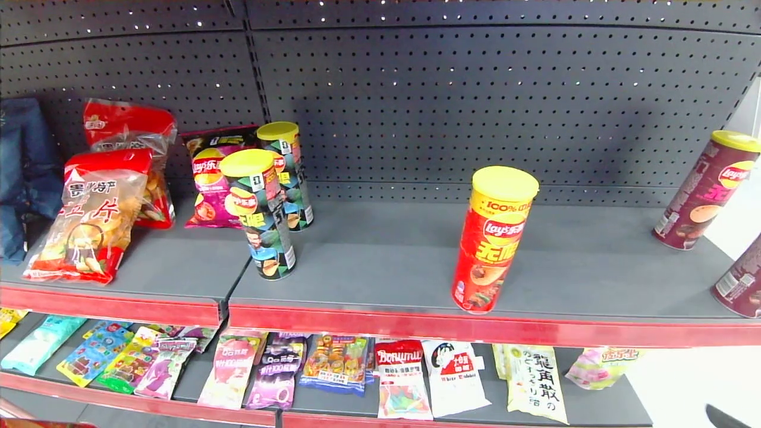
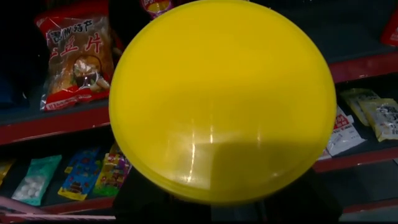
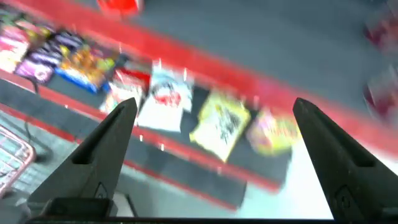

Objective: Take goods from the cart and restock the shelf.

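Observation:
A chip can's round yellow lid (image 2: 221, 99) sits right in front of the left wrist camera, held off the ground before the shelf; my left gripper's fingers are hidden behind it. My right gripper (image 3: 214, 106) is open with nothing between its dark fingers, hovering before the lower shelf's packets (image 3: 165, 96). On the upper shelf (image 1: 380, 267) a red can (image 1: 493, 238) stands near the front edge. Two dark patterned cans (image 1: 261, 214) stand further left. Two maroon cans (image 1: 704, 190) lean at the far right.
Red snack bags (image 1: 95, 214) and a chip bag (image 1: 208, 178) fill the shelf's left end. Bare shelf lies between the red can and the maroon cans. The lower shelf (image 1: 606, 404) holds several flat candy packets. A cart's pink wire (image 3: 12, 155) shows beside the right gripper.

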Robot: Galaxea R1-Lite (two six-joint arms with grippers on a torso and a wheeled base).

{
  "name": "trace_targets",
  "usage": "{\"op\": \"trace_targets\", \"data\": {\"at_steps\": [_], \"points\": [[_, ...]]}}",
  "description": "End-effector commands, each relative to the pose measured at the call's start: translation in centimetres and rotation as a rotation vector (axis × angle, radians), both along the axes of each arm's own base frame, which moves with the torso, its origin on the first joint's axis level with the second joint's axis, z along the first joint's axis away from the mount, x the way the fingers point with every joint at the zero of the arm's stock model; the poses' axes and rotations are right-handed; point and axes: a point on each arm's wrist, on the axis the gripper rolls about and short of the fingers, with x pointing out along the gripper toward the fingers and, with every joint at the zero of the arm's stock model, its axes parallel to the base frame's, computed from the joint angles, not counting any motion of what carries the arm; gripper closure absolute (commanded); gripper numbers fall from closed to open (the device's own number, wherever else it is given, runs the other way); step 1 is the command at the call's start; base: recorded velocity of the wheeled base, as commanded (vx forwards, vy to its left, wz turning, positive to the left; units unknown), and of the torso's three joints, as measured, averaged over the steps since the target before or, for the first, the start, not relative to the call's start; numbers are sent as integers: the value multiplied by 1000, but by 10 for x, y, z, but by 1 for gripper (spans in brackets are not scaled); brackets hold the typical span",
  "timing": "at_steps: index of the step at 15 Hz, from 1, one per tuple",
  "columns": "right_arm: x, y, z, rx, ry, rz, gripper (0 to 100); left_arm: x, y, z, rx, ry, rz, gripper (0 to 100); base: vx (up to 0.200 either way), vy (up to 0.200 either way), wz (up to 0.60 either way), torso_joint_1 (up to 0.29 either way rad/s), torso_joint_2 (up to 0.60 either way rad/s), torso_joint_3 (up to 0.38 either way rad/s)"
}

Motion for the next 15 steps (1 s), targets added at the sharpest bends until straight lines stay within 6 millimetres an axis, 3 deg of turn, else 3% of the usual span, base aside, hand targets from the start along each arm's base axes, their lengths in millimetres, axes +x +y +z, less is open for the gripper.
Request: {"op": "trace_targets", "data": {"at_steps": [1, 6, 8, 11, 15], "points": [[-66, -10, -27, 47, -154, -95, 0, 2, 0, -2, 1, 10, -9, 100, 0, 0, 0, 0, 0, 0], [-59, -13, -51, 30, -129, -261, 0, 2, 1, -1, -1, -3, -59, 100, 0, 0, 0, 0, 0, 0], [-51, -12, -65, 35, -130, -264, 0, 3, 0, 0, -1, -5, -58, 100, 0, 0, 0, 0, 0, 0], [-48, -9, -67, 94, -147, -122, 0, 2, 1, -1, -2, -9, -53, 100, 0, 0, 0, 0, 0, 0], [-43, -8, -72, 184, -173, -123, 0, 2, 1, 0, 0, -10, -49, 100, 0, 0, 0, 0, 0, 0]]}}
